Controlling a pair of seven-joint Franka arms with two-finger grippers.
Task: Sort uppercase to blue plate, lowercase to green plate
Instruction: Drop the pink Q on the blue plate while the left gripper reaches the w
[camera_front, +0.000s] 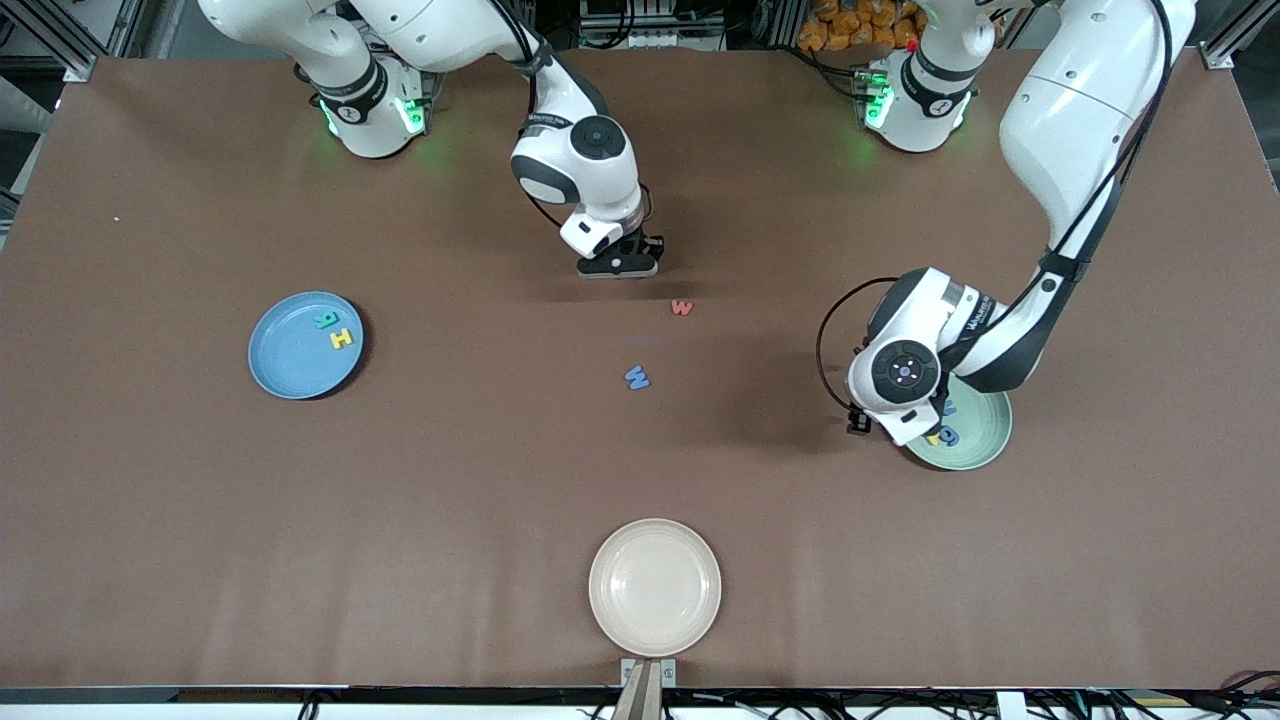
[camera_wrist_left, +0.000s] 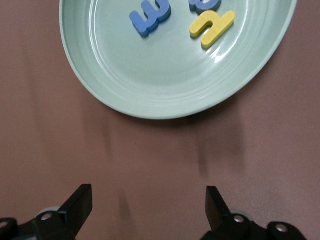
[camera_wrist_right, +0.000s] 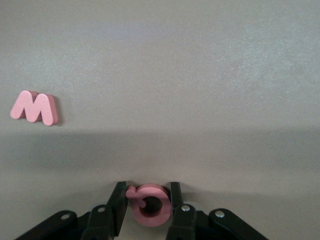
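My right gripper (camera_front: 620, 266) is shut on the red Q (camera_wrist_right: 150, 204), low over the table's middle, the letter pinched flat between both fingers. The red w (camera_front: 682, 308) lies close by and shows in the right wrist view (camera_wrist_right: 35, 107); the blue N (camera_front: 637, 377) lies nearer the front camera. The blue plate (camera_front: 300, 360) holds the teal-green R (camera_front: 326, 319) and yellow H (camera_front: 342, 338). My left gripper (camera_wrist_left: 149, 210) is open and empty over bare table beside the green plate (camera_wrist_left: 150, 85), which holds the blue E-like letter (camera_wrist_left: 150, 17), yellow h (camera_wrist_left: 212, 27) and blue g (camera_wrist_left: 205, 5).
A cream-white plate (camera_front: 655, 587) sits at the table's edge nearest the front camera, in the middle. The left arm's wrist (camera_front: 905, 375) covers part of the green plate (camera_front: 985, 430) in the front view.
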